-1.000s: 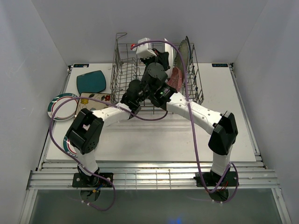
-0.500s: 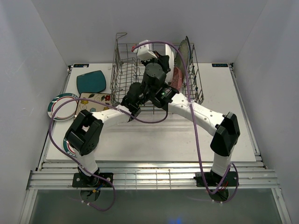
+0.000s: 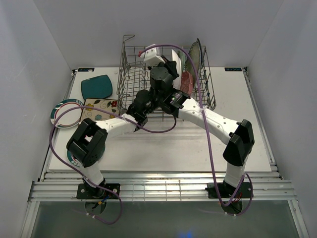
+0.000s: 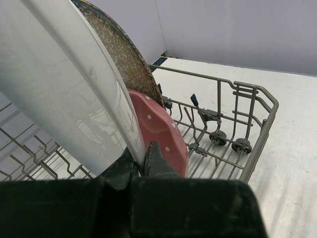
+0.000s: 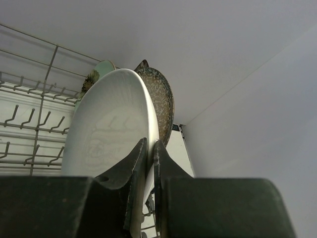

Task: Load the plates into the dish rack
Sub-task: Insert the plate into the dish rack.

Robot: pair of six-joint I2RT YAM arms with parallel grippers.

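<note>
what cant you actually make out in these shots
- Top view: both wrists mostly cover the white plate and the dish rack floor under it, so whether its lower edge sits between tines is hidden.
- Left wrist view: the white plate runs off the top and left edges, and the left gripper hides its lower rim.
- Right wrist view: the green plate is mostly behind the white plate.

The left arm [image 3: 111, 123] and right arm [image 3: 213, 121] reach from the near edge into the dish rack [image 3: 124, 74] at the far middle of the table [image 3: 163, 148], wrists crossing there. At the rack's right end a speckled plate [image 3: 194, 57], a white plate [image 3: 177, 68] and a pink dotted plate [image 3: 185, 82] stand on edge. Left of the rack lie a teal square plate [image 3: 96, 87], a floral square plate [image 3: 98, 105] and a rimmed round plate [image 3: 66, 113].
</note>
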